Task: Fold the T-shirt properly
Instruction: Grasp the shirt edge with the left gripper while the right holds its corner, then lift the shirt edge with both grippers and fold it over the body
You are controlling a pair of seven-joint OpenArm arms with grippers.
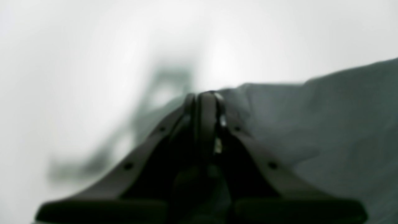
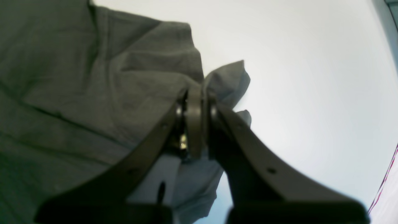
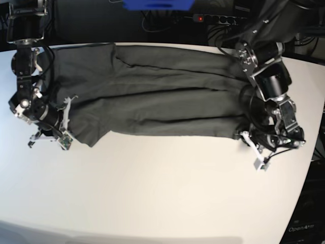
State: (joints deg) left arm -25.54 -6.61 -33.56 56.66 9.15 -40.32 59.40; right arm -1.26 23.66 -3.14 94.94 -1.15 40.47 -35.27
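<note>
The dark grey T-shirt (image 3: 152, 96) lies spread lengthwise across the far half of the white table (image 3: 162, 188), with long creases. My right gripper (image 2: 197, 93) is shut on a bunched corner of the T-shirt (image 2: 77, 77), and a tuft of cloth pokes out past the fingertips. In the base view this right gripper (image 3: 71, 133) sits at the cloth's near left corner. My left gripper (image 1: 205, 95) is shut at the edge of the T-shirt (image 1: 326, 124), where the cloth rises to the fingertips; the view is blurred. In the base view the left gripper (image 3: 242, 136) is at the near right corner.
A black power strip (image 3: 218, 19) with a red light and cables lies behind the table's far edge. A blue object (image 3: 157, 4) sits at the top. The table's curved right edge (image 3: 310, 152) runs close to the left arm.
</note>
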